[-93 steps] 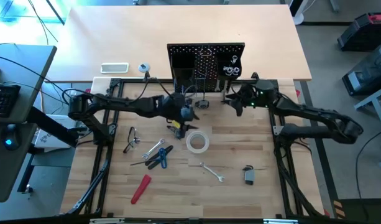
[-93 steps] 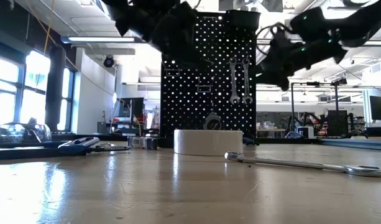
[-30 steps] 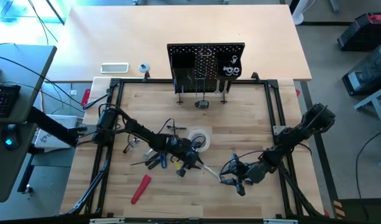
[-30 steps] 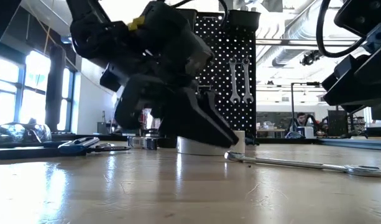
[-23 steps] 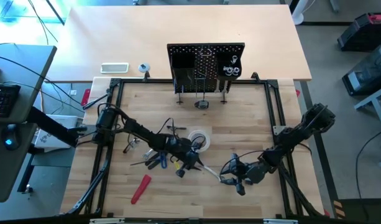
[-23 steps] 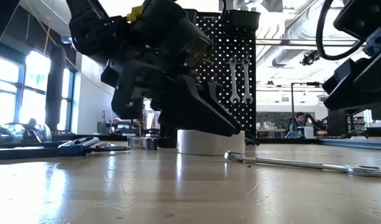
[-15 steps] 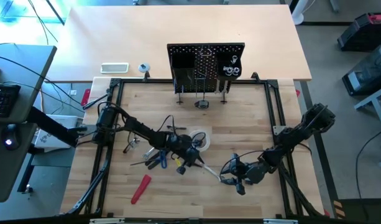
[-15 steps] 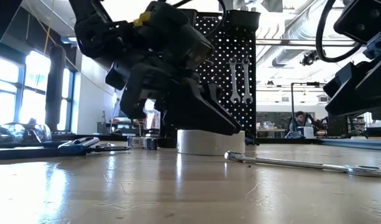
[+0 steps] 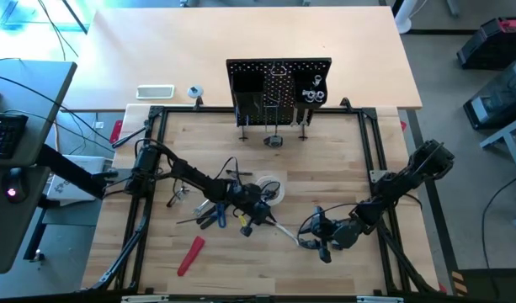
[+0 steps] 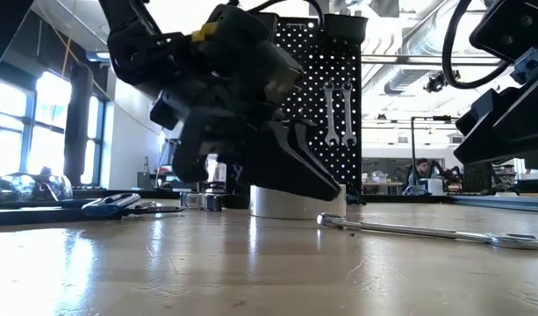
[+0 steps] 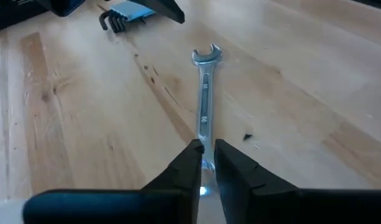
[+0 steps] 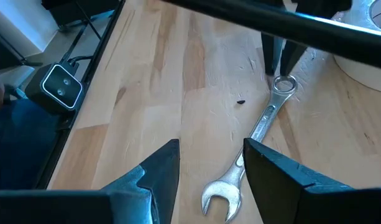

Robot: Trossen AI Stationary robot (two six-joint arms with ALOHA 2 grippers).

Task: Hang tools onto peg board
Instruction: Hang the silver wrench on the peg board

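Nearest the front edge of the pale wooden worktop (image 9: 325, 189): one red-handled tool (image 9: 190, 255) lying flat, unhung. Next: the right end effector (image 9: 312, 241), fingers partly open and holding nothing, hovering low just beside the open-jawed end of a silver combination wrench (image 9: 279, 231); a small grey tape measure is partly hidden behind that arm. The wrench lies flat on the wood; at its ring end stands the left end effector (image 9: 259, 220), its two dark fingers (image 11: 189, 165) drawn close together over the shank, just above it and not yet gripping it, the wrench not lifted. Beside it to the left: blue-handled pliers (image 9: 219, 215) with further silver wrenches (image 9: 207, 203) and a small loose item (image 9: 177, 190), all unhung. Just behind the left end effector: a white tape roll (image 9: 271, 189), flat on the worktop. Farthest: the black perforated metal peg board (image 9: 279, 82), upright, with two silver wrenches (image 10: 338, 114) hanging on its hooks and a round metal item (image 9: 274, 141) at its foot. Assessment: early to middle stage; two tools hung, at least six left on the worktop; current step judged to be picking up the combination wrench.
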